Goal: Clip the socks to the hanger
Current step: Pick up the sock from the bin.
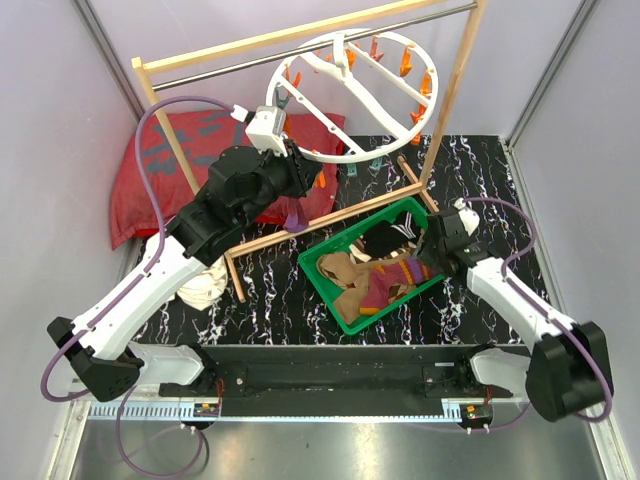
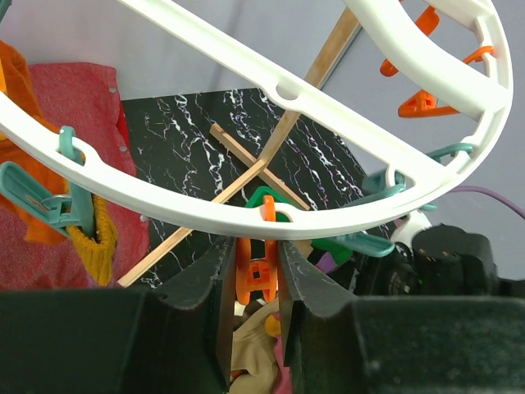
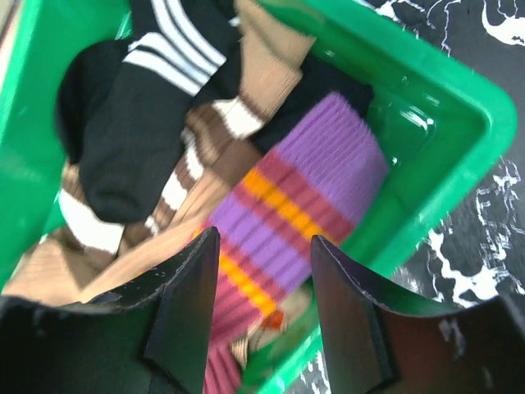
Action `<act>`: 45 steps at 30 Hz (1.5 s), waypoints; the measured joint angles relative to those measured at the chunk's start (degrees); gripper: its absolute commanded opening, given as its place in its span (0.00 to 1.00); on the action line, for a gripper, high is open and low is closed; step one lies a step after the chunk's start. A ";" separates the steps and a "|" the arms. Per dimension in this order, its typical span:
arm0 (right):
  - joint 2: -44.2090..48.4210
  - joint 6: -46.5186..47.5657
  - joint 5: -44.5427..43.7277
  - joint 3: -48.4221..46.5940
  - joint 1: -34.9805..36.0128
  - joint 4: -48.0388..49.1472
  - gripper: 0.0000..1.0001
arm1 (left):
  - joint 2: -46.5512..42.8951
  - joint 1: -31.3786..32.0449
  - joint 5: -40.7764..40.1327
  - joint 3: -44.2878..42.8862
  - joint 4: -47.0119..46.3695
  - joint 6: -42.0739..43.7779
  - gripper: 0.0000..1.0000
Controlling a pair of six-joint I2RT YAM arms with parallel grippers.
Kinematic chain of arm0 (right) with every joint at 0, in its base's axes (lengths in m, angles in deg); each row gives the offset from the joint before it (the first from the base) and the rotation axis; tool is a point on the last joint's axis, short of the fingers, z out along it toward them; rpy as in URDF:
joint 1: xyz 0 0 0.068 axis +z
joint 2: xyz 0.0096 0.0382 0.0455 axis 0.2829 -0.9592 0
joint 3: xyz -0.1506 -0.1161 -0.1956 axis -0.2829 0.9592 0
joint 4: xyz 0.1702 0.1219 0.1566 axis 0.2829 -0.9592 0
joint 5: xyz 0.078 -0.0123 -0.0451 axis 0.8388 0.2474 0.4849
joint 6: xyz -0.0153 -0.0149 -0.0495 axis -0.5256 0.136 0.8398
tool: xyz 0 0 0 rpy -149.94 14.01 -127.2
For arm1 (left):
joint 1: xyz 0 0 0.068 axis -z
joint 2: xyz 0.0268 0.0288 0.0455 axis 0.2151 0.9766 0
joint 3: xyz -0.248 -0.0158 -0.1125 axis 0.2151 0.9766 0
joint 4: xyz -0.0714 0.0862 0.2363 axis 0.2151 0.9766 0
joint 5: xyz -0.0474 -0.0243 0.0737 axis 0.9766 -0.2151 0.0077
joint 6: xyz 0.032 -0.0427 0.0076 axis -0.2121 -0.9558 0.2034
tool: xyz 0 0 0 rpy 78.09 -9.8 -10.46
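Observation:
The white round hanger [image 1: 345, 157] hangs from the rack, tilted, its ring [image 2: 205, 205] crossing the left wrist view. My left gripper [image 1: 312, 178] [image 2: 253, 246] is shut on an orange clip [image 2: 258, 275] under the ring's near edge. An orange sock [image 2: 25, 172] with a mustard cuff hangs from a teal clip [image 2: 57, 205] further left. More socks lie in the green basket [image 1: 330, 292]: purple striped [image 3: 303, 189], black [image 3: 123, 148] and brown-tan argyle [image 3: 205, 172]. My right gripper [image 1: 428, 243] [image 3: 264, 242] hovers open just over the purple sock, holding nothing.
The wooden-post rack with its metal bar [image 1: 300, 55] stands at the back, its crossed base bars [image 1: 330, 215] lying beside the basket. A red cushion [image 1: 150, 160] lies at back left, and a white cloth [image 1: 200, 285] sits under the left arm.

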 measured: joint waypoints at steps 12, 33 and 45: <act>-11.74 -0.44 2.25 -0.02 -5.60 6.47 0.24 | 0.35 0.04 0.07 0.02 -0.15 -0.02 0.00; 6.14 19.78 15.96 -2.56 3.34 9.22 0.00 | 0.76 0.24 0.44 -0.09 -0.13 -0.11 0.00; 12.00 42.71 14.99 -9.60 29.07 11.13 0.00 | 0.85 0.31 0.57 -1.42 0.33 -0.76 0.00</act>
